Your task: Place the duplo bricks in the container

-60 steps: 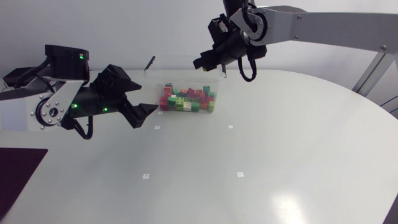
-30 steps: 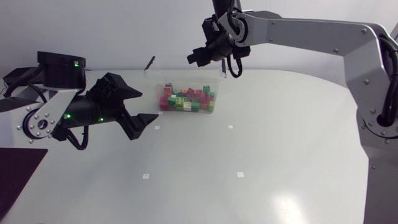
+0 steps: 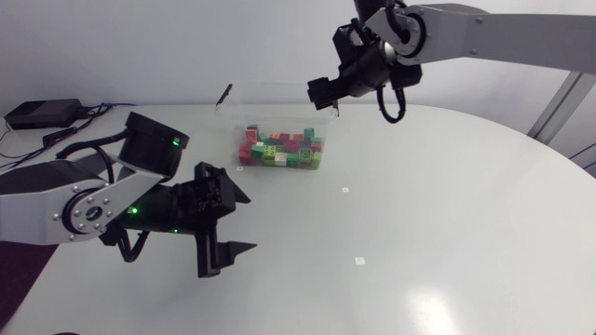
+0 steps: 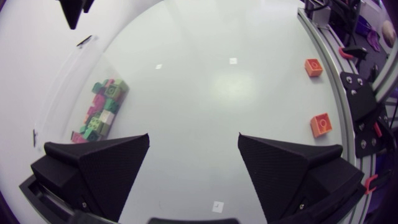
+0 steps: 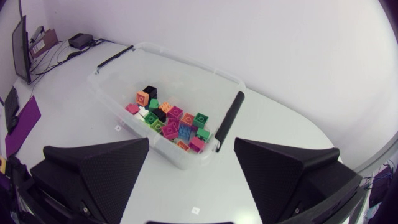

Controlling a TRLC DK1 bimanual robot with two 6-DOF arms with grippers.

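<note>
- Many bricks [image 3: 279,149] are kept in one container [image 3: 275,107].
- Two orange bricks [image 4: 321,124] are left outside it.
- The left gripper [image 4: 194,140] and right gripper [image 5: 191,143] are spread apart.

The white, glossy bench [image 3: 447,214] curves round to its rim. A clear container [image 5: 186,63] stands on it just ahead of the right fingers [image 5: 99,174], with a heap of coloured bricks [image 5: 174,121] inside. Seen from the left fingers [image 4: 99,168], the container lies ahead and off to one side, well apart from them. Two orange bricks [image 4: 313,67] lie ahead on the other side, near the rim and apart from each other. Small white square markers [image 3: 345,190] dot the surface; one lies on the bench between the left fingers.
</note>
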